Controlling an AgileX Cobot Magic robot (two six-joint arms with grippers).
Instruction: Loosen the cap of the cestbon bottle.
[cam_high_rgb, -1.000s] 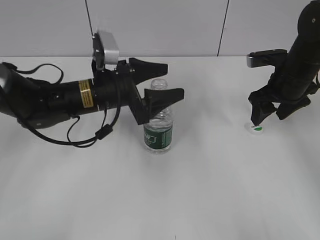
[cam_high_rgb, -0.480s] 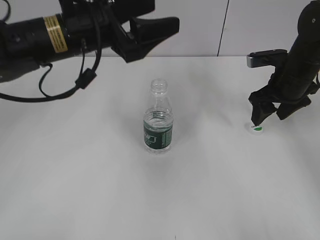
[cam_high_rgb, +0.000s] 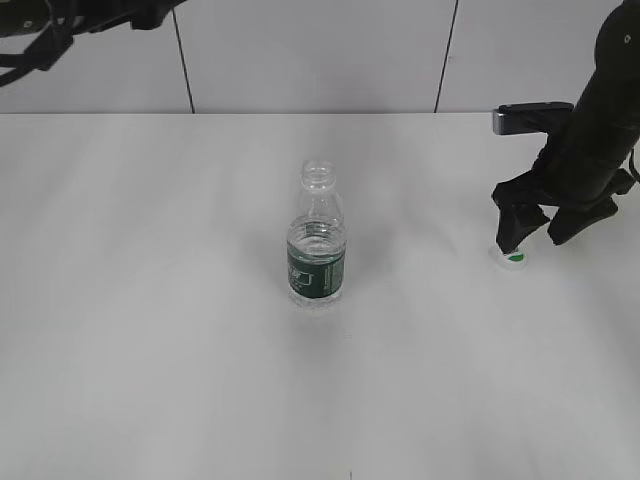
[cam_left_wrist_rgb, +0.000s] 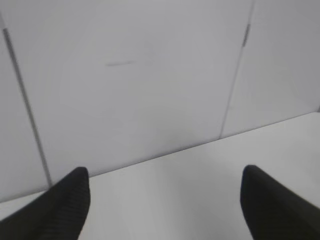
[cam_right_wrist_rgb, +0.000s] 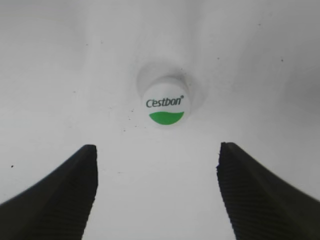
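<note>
Your cestbon bottle (cam_high_rgb: 317, 243) stands upright near the middle of the white desk (cam_high_rgb: 150, 350), its threaded neck bare and open at the top, the dark green label band around its lower body. Nothing touches it.

The cap (cam_high_rgb: 513, 258) is off the bottle and lies well apart from it, flat on the desk at the right side. In your right wrist view the cap (cam_right_wrist_rgb: 164, 107) sits top-up, so you can read "Cestbon" above the green half-circle patch.

Your right gripper (cam_high_rgb: 531, 232) hangs over that cap in the exterior view, pointing down, with its two black fingers (cam_high_rgb: 507, 228) spread wide on either side. From the right wrist camera, the gripper (cam_right_wrist_rgb: 157, 192) shows its jaws wide apart, the ribbed pads (cam_right_wrist_rgb: 65, 195) at the lower corners and the cap lying ahead of them on the desk, not between them. The jaws grip nothing; whether a fingertip brushes the cap you cannot tell from the exterior view, though the wrist view shows clear desk between pads and cap.

Your left gripper (cam_left_wrist_rgb: 162, 200) is raised and aimed at the pale panelled wall (cam_left_wrist_rgb: 135, 75) beyond the far desk edge. Its jaws stand wide apart too, with only wall and desk between the two ribbed fingertips (cam_left_wrist_rgb: 60, 205); they hold nothing. In the exterior view only a bit of the left arm (cam_high_rgb: 60, 20) shows at the upper left corner.
</note>
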